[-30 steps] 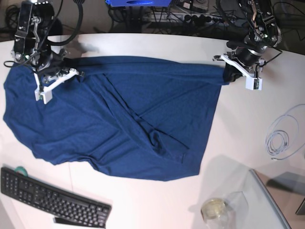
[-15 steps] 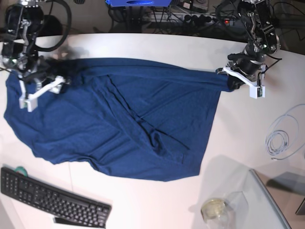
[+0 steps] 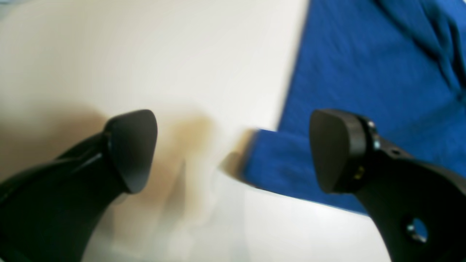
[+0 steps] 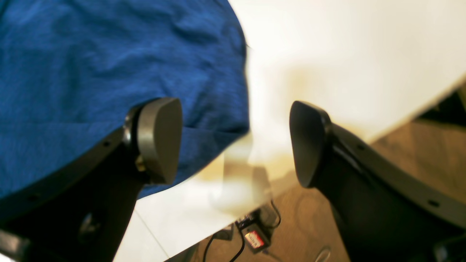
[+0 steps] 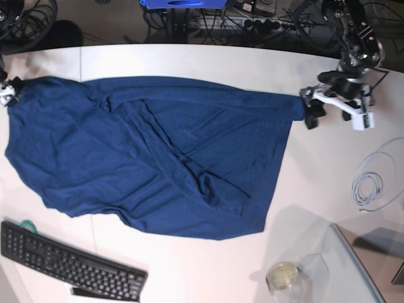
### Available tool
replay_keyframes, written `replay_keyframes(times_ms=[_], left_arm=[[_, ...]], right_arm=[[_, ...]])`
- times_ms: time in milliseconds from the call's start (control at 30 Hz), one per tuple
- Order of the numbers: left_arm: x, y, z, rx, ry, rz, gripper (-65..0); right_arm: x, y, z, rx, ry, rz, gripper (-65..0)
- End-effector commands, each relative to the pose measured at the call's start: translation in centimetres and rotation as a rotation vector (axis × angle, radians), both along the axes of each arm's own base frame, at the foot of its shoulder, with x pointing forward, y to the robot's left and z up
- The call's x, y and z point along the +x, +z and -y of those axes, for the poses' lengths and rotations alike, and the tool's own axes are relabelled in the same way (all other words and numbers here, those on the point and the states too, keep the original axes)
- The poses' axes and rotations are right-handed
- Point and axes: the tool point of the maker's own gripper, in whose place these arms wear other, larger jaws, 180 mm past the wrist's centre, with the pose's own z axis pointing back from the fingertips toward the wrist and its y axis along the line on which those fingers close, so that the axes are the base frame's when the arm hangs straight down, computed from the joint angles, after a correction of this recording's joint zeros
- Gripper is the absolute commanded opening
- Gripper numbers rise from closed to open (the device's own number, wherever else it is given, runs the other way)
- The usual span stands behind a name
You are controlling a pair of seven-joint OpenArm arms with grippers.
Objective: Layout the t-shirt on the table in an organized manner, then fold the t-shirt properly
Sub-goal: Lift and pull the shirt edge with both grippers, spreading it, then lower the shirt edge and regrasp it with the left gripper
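Shirt: the navy t-shirt [image 5: 158,158] lies spread over the middle and left of the table [image 5: 315,183], rumpled, with long creases running from its far left part toward its near right corner. Its far edge runs close to the far side of the table; its near right corner lies toward the jar.

Left gripper: the left gripper [image 3: 233,149] hangs at the far right of the scene, just off the shirt's far right corner. Its jaws are spread wide with nothing between them. In its wrist view one fingertip [image 3: 133,149] is over bare table and the other over blue cloth.

Right gripper: the right gripper [image 4: 235,142] is at the far left edge of the table, almost out of the overhead view. Its jaws are spread wide and hold nothing. One fingertip [image 4: 160,140] is over the shirt's edge, the other over the table's rim and the floor beyond.

Keyboard: a black keyboard [image 5: 66,262] lies at the near left, apart from the shirt.

Jar: a small glass jar [image 5: 283,278] stands near the front, right of centre.

Cable: a coiled pale cable [image 5: 372,180] lies at the right of the table.
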Motion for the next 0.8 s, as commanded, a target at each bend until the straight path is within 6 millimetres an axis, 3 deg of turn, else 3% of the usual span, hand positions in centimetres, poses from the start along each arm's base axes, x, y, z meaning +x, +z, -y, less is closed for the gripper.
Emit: replay_keyframes(times_ms=[0,167,333,500,767], left_arm=[[-0.2,1.3,-0.6,0.025,-0.005,0.035,-1.0],[-3.7,0.6,0.3,0.020,-0.084,-0.011,-1.5],[-6.7,-3.8,2.3,-0.101,-0.100,-0.106,-1.6],[-5.8,-5.5,3.1,-0.173,-0.071,-0.063,-1.6],[-2.9,-6.3,4.1,-0.237,-0.055,-0.027,-1.8]], right_arm=[[-0.2,0.7,1.0,-0.027,0.012,0.021,-22.2],[-1.4,-0.6,1.1,0.001,0.035,0.009,-22.2],[-1.7,-1.1,0.8,0.017,0.039,-0.001,-22.2],[-1.6,-1.1,0.7,0.017,0.044,-0.001,-22.2],[-1.4,-1.6,0.7,0.031,0.041,-0.004,-22.2]])
